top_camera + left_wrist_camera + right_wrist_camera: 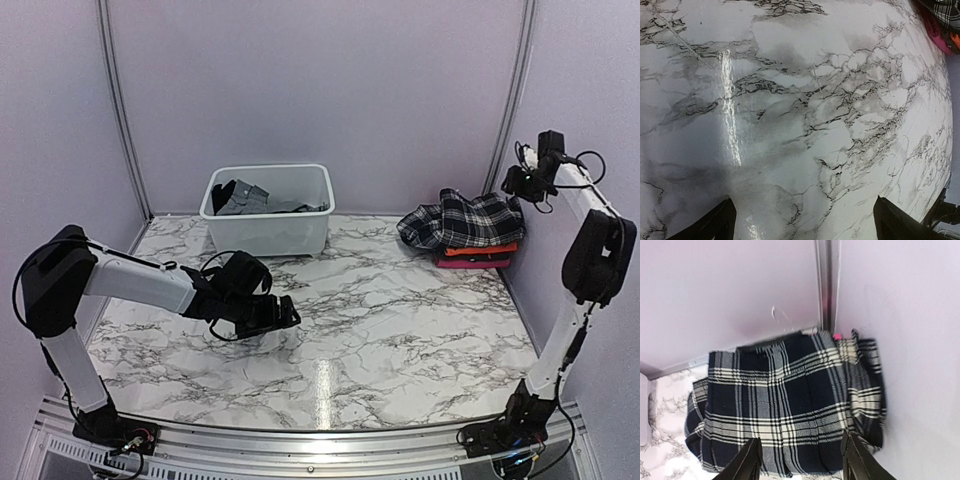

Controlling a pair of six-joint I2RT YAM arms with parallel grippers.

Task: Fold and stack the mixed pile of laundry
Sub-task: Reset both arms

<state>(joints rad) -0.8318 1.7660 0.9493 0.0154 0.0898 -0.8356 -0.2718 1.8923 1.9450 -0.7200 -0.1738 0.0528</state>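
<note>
I see the plaid skirt topping the stack at the table's two o'clock corner (orange T-shirt just beneath). My right gripper hangs above it, fingers partly spread, empty. My left gripper gapes wide at eight o'clock, empty. The dark grey cloth sits in the tub at eleven.

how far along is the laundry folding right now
Done: the black-and-white plaid skirt tops a stack of folded orange garment and pink garment at the right rear corner.
In hand: nothing. The right gripper is open above the skirt, the left gripper open over the marble-patterned table.
Left: dark grey cloth in the white plastic tub.
</note>
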